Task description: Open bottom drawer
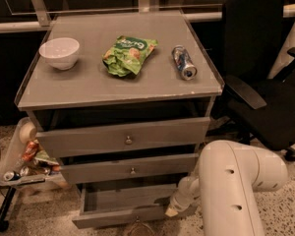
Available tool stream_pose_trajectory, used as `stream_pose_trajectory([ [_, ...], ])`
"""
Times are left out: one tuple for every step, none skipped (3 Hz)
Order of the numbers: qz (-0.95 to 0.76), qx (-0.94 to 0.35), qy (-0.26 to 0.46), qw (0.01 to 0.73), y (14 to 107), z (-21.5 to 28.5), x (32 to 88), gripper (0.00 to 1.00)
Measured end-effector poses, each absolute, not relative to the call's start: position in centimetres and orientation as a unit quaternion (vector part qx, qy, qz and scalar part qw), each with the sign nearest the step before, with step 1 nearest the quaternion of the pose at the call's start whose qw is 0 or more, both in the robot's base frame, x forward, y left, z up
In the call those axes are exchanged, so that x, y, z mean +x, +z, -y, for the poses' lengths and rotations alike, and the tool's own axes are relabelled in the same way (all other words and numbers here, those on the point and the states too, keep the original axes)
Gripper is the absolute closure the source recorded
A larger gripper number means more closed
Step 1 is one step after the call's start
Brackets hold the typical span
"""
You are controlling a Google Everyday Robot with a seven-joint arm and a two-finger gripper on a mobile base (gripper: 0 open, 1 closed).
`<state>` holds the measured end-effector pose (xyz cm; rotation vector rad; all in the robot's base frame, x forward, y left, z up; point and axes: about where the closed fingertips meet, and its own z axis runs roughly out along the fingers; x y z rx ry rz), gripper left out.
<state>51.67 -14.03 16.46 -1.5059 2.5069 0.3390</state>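
Observation:
The bottom drawer point(123, 215) of the grey cabinet stands pulled out toward me, its plain grey inside point(123, 198) showing. Its small knob point(136, 220) sits at the lower edge of the view. My white arm point(236, 186) comes in from the lower right. The gripper point(173, 209) is at the drawer's right front corner, right by the front panel. The two drawers above, the top one point(123, 137) and the middle one point(130, 168), are shut.
On the cabinet top point(88, 82) lie a white bowl point(59, 52), a green snack bag point(129, 54) and a can point(184, 61) on its side. A black office chair point(265, 92) stands at the right. A tray of items point(24, 163) hangs at the left.

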Motion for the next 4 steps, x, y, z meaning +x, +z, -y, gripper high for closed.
stream_pose_trajectory([
  [-0.854, -0.499, 0.109, 0.095, 16.6, 14.6, 51.1, 1.00],
  [-0.854, -0.499, 0.109, 0.095, 16.6, 14.6, 51.1, 1.00],
  [-0.856, -0.498, 0.112, 0.081, 16.2, 14.6, 49.6, 1.00],
  [-0.856, -0.498, 0.112, 0.081, 16.4, 14.5, 49.7, 1.00],
])
